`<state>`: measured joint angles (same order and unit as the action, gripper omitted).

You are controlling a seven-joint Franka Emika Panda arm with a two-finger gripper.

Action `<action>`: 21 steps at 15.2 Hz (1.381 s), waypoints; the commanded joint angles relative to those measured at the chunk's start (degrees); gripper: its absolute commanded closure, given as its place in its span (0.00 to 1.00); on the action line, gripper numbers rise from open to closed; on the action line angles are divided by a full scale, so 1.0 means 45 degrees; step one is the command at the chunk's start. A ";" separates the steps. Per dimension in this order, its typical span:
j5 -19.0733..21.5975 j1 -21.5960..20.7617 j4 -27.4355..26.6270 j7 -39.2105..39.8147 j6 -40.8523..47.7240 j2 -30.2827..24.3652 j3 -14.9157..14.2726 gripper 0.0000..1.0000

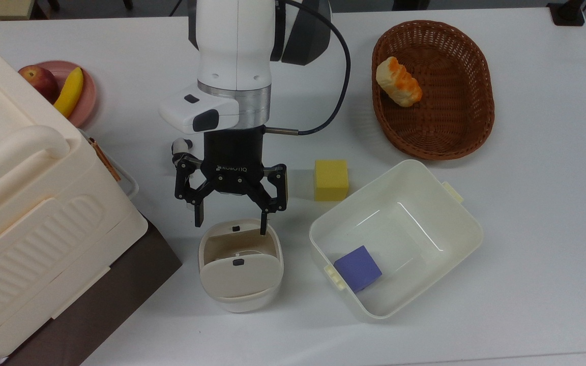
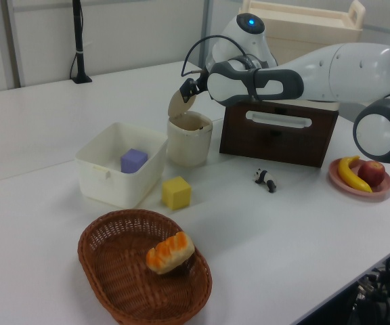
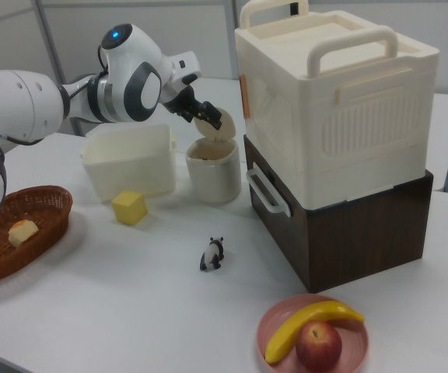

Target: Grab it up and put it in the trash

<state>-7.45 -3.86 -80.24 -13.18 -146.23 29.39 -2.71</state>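
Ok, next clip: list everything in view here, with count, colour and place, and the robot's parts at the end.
bin: 1, cream, flap lid swung open, near table edge in the top view
tub: 1, white, lidless, at the top view's right of the bin
purple cube: 1, inside the tub
yellow cube: 1, on the table beside the tub
basket: 1, brown wicker, far right in the top view
bread: 1, orange and cream, in the basket
panda figurine: 1, black and white, on the table
plate: 1, pink, holding 1 yellow banana and 1 red apple
ribbed box: 1, cream, on a brown drawer unit
table: 1, white
gripper: 1, black, open, over the bin
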 commanded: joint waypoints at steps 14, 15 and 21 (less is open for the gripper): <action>0.0718 0.0078 -0.2144 0.1052 0.9761 -0.3949 -0.0062 0.00; 0.0738 0.0058 -0.2400 0.1054 0.9741 -0.4126 -0.0043 0.00; 0.1225 0.0058 -0.2383 0.0839 0.9761 -0.4128 -0.0062 0.00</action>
<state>-4.11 -3.44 -88.55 -10.22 -101.97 12.80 -2.71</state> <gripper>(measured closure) 0.000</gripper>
